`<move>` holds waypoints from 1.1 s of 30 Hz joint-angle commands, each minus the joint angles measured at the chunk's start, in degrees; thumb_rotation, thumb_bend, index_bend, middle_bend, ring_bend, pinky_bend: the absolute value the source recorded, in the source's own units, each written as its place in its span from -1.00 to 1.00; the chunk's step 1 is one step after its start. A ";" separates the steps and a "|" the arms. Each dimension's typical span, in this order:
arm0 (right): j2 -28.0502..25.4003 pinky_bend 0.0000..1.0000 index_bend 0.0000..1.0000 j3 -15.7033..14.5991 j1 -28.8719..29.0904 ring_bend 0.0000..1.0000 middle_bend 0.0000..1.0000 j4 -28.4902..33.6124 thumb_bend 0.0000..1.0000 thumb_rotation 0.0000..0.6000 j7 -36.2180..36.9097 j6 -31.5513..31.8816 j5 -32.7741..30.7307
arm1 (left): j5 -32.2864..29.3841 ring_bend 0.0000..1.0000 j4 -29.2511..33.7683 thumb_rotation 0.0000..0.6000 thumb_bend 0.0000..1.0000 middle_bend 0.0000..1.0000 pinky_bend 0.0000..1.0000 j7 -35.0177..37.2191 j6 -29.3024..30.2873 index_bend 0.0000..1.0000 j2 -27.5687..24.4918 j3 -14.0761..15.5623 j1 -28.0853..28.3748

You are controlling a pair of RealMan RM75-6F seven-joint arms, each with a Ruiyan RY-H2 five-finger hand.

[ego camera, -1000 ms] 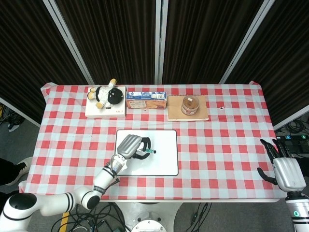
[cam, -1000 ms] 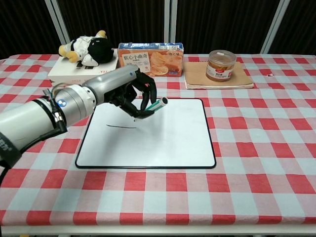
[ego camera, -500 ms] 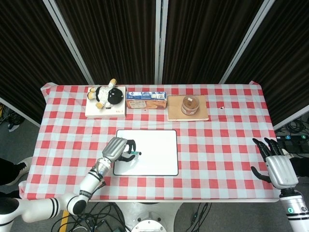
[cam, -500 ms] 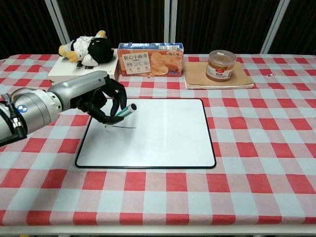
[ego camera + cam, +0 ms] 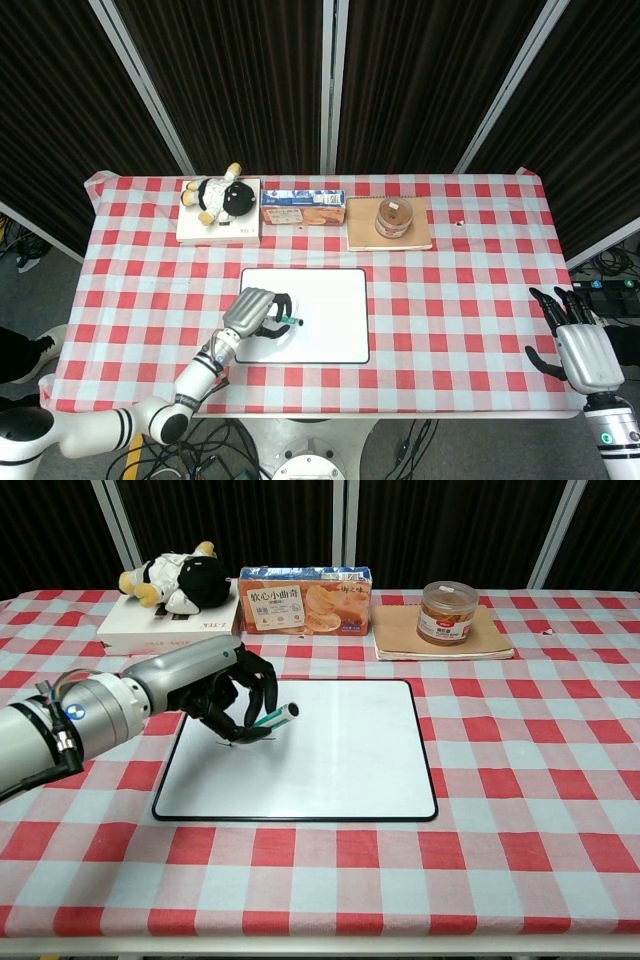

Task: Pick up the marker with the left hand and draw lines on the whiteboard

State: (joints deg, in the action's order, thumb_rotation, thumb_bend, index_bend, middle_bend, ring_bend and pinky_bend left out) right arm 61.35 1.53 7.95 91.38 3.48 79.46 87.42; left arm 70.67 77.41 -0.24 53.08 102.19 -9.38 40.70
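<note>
Dark curtains back a red-checked table [image 5: 520,780] with the whiteboard [image 5: 330,760] as landmark; over its near-left part the left hand [image 5: 225,685] curls its fingers round the marker [image 5: 272,718], tip low at the board; drawing looks underway, and next calls for a steady drag across it; the right hand [image 5: 583,345], far right of the whiteboard, holds nothing, fingers spread.

the whiteboard [image 5: 330,750] is smooth and shiny. the tablecloth [image 5: 520,810] is soft checked cloth. the left hand [image 5: 215,685] has a shiny silver shell. the toy [image 5: 180,578] looks fluffy.
</note>
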 commanded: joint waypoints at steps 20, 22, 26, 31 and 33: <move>-1.25 -1.00 -0.88 -0.17 -2.03 -1.00 -0.68 -1.19 -0.58 1.00 2.46 2.55 0.15 | -0.10 0.73 5.32 1.00 -0.16 0.26 0.86 -3.31 1.89 0.18 -2.85 -6.95 3.45; -1.12 -1.00 -0.88 -0.18 -1.85 -1.00 -0.68 -1.28 -0.58 1.00 2.49 2.43 0.47 | -0.46 0.73 6.17 1.00 -0.16 0.25 0.86 -4.16 2.92 0.18 -6.16 -6.73 2.11; -0.83 -1.00 -0.88 -0.18 -1.26 -1.00 -0.68 -1.24 -0.58 1.00 2.27 1.99 1.29 | -0.39 0.73 2.03 1.00 -0.16 0.23 0.86 -10.30 4.70 0.17 -10.88 -3.93 -0.04; -0.29 -1.00 -0.88 -0.23 -0.78 -1.00 -0.68 -0.96 -0.58 1.00 1.73 1.70 2.01 | -1.54 0.69 -5.87 1.00 -0.16 0.18 0.83 -22.49 3.33 0.16 -12.09 1.44 -1.00; -0.09 -1.00 -0.88 -0.33 -0.72 -1.00 -0.68 -0.90 -0.58 1.00 1.63 1.59 2.13 | -3.64 0.68 -8.23 1.00 -0.16 0.17 0.82 -26.25 2.03 0.15 -11.15 2.17 -0.94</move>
State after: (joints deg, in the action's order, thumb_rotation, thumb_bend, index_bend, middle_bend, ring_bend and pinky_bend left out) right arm 61.24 1.23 7.21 90.46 5.14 81.07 89.52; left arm 69.30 73.80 -20.46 56.34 91.30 -10.03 40.62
